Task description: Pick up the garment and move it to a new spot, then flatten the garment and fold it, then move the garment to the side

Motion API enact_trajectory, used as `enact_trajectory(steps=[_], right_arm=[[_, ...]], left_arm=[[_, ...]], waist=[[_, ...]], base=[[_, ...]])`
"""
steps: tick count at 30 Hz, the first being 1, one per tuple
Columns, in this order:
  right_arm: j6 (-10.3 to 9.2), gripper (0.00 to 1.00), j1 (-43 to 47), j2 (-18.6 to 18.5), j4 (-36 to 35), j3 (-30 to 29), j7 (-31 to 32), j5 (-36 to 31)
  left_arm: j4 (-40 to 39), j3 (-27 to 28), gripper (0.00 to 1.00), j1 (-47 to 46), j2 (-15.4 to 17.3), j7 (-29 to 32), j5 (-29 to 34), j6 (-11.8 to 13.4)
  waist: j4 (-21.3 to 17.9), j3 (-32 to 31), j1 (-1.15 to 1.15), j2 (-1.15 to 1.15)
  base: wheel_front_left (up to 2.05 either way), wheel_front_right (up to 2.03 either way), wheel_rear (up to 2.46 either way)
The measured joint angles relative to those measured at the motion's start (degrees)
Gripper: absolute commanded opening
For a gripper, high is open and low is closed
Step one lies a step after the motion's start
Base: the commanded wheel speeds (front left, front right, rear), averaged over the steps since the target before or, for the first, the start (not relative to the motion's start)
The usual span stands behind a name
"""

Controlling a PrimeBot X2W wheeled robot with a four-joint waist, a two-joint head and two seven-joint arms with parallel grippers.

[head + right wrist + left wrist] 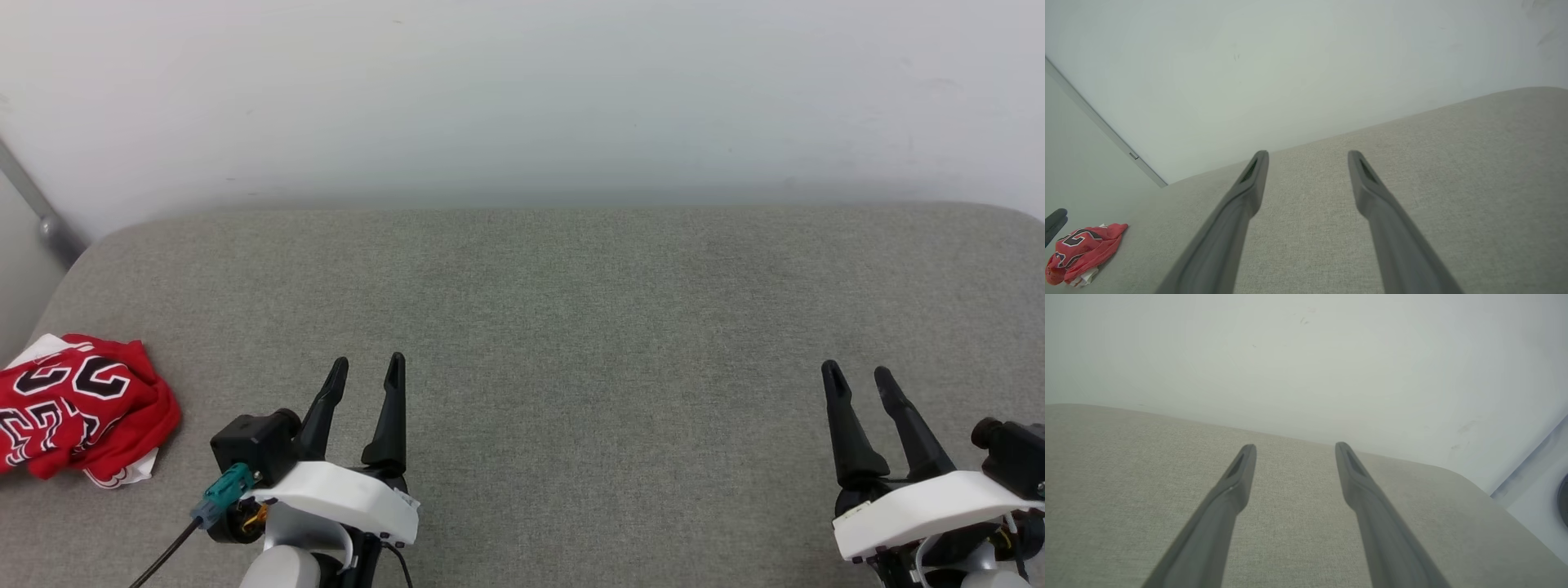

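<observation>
The garment [77, 416] is a crumpled red jersey with black white-outlined numerals and a bit of white showing; it lies in a heap at the far left edge of the grey cushioned surface [571, 327]. The right wrist view has the garment [1079, 252] at its lower left. My left gripper [367, 371] hovers open to the right of the garment, apart from it, with nothing between its fingers. Far off at the lower right, my right gripper [857, 374] is also open and empty. In each wrist view the gripper [1295, 447] [1308, 154] has its two dark fingers spread over bare fabric.
A pale wall [522, 98] rises behind the grey surface. A grey metal bar [37, 208] slants down at the left, past the surface's rounded back corner. Open fabric stretches between and ahead of both grippers.
</observation>
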Motion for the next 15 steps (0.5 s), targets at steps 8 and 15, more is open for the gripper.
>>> enact_trajectory(steps=[8, 15], right_arm=[[0.0, 1.0, 0.8, 0.0, -1.4, -0.2, 0.5, -5.6], [0.0, 1.0, 1.0, 0.0, -2.4, -0.3, 0.6, -9.5]], left_arm=[[0.6, -0.9, 1.0, 0.0, 0.6, -1.1, 4.8, 0.8], [1.5, -1.4, 1.0, -0.2, 0.7, -1.9, 8.3, 1.3]], waist=[[0.1, -0.1, 0.0, 0.0], [0.2, -0.2, 0.0, 0.0]], base=[[0.0, 0.0, 0.0], [0.0, 0.0, 0.0]])
